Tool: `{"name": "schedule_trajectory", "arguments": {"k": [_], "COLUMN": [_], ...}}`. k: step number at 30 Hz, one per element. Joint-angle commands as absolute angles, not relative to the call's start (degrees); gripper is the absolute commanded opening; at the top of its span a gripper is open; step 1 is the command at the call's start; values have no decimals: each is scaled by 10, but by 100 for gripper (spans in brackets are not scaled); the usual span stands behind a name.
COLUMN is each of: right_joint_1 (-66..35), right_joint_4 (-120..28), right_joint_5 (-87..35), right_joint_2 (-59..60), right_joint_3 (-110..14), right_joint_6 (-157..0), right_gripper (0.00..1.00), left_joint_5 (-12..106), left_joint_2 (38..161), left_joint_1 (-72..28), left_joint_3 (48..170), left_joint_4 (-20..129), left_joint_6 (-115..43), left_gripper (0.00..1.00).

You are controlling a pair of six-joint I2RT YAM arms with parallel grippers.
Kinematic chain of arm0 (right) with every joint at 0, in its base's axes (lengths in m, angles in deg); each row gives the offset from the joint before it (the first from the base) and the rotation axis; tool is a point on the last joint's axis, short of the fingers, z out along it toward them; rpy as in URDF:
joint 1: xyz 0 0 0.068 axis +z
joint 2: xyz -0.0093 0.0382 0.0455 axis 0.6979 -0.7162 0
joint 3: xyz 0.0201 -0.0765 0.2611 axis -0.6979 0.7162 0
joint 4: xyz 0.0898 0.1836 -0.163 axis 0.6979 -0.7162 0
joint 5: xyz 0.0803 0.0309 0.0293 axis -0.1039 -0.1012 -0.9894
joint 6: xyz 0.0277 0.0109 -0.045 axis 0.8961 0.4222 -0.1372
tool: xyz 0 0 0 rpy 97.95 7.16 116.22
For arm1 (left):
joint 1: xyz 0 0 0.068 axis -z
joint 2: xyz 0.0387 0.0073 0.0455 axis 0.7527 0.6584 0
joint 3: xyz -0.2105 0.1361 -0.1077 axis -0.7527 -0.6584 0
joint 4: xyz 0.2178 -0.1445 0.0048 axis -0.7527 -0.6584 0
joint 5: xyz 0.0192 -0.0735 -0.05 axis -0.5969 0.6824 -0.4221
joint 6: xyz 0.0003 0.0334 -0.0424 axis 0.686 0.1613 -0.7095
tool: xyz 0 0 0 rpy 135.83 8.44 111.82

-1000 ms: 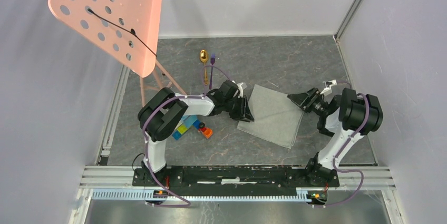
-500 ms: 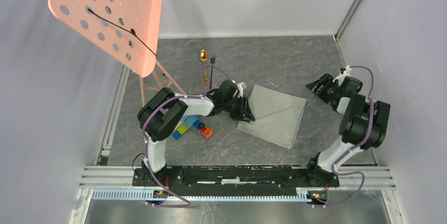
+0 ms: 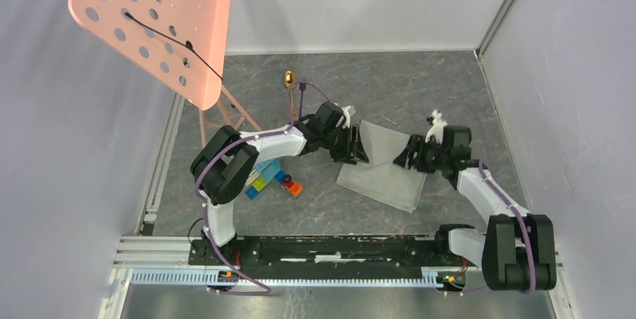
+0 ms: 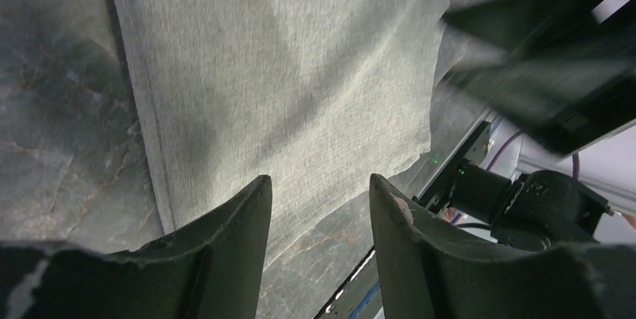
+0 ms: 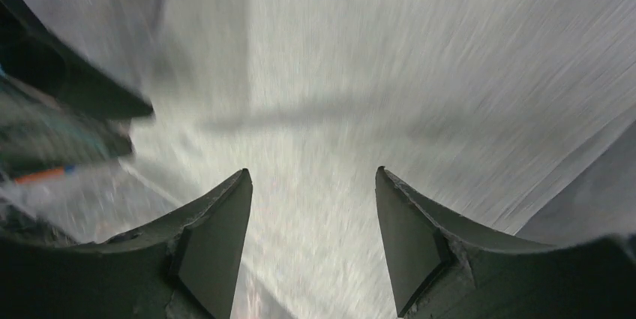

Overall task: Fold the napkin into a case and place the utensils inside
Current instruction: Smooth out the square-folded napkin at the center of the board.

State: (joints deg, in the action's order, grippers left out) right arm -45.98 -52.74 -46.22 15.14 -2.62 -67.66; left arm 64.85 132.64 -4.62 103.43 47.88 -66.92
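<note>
The grey-green napkin (image 3: 384, 170) lies flat on the grey table, in the middle between the arms. My left gripper (image 3: 361, 152) is open and empty over the napkin's left edge; its wrist view shows the cloth (image 4: 285, 86) below the spread jaws. My right gripper (image 3: 403, 159) is open and empty over the napkin's right part; its wrist view shows blurred cloth (image 5: 352, 109). The gold spoon (image 3: 289, 80) and the purple fork (image 3: 302, 88) lie side by side at the back, partly hidden by the left arm.
Colourful toy blocks (image 3: 274, 180) lie left of the napkin, under the left arm. A pink perforated stand (image 3: 157, 19) rises at the back left. White walls close in the table on three sides.
My right gripper swung out to the far right, then came back in low over the napkin's right part. My left gripper rose slightly over the napkin's left edge.
</note>
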Motion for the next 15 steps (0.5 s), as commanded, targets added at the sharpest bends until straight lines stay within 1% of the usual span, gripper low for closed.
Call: {"name": "schedule_trajectory", "arguments": {"k": [1, 4, 6, 8, 12, 15], "right_joint_1": [-424, -424, -423, -423, -423, -423], "right_joint_4": [-604, -641, -674, -701, -760, -784], "right_joint_5": [-463, -446, -401, -354, -306, -303], "right_joint_2": [205, 204, 220, 262, 327, 335], "right_joint_3": [38, 81, 99, 111, 91, 39], "right_joint_6": [-680, -693, -687, -663, -643, -649], "right_gripper": [68, 65, 65, 65, 66, 66], "left_joint_5": [618, 600, 590, 584, 579, 578], "left_joint_2": [1355, 1372, 1375, 1374, 1359, 1341], "left_joint_1": [-46, -47, -46, -46, -45, -44], "left_joint_3": [1070, 1064, 1053, 1043, 1035, 1042], "left_joint_4": [469, 479, 485, 484, 468, 442], "left_joint_6": [-649, -654, -655, -652, -637, -622], "left_gripper": [59, 59, 59, 60, 61, 63]}}
